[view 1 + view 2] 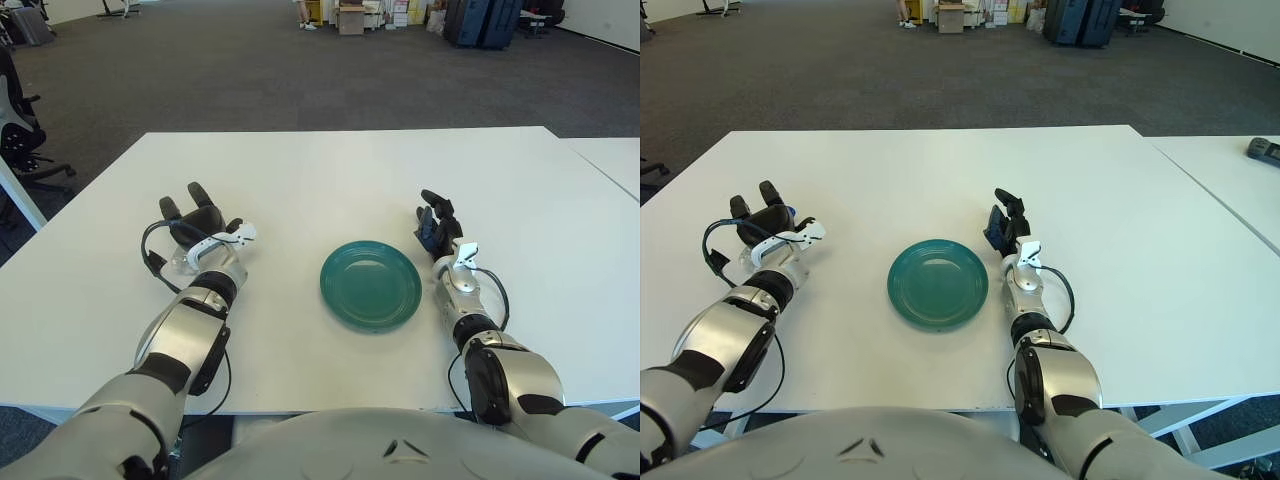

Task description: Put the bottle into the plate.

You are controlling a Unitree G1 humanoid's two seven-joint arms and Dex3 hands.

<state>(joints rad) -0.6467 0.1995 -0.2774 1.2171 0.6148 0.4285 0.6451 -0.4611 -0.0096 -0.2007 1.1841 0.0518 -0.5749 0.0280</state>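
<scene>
A teal plate (pixel 370 285) lies empty on the white table (pixel 350 170), near its front middle. My left hand (pixel 195 225) is left of the plate, a hand's width away, low over the table with its fingers spread and pointing forward. A small pale, see-through thing (pixel 180 263) shows just under its palm; I cannot tell if it is the bottle. No other bottle is in view. My right hand (pixel 435 225) rests on the table just right of the plate, fingers relaxed and empty.
A second white table (pixel 610 160) adjoins at the right, with a dark device (pixel 1265 150) on it. An office chair (pixel 15 130) stands off the table's left edge. Grey carpet and stacked boxes lie beyond.
</scene>
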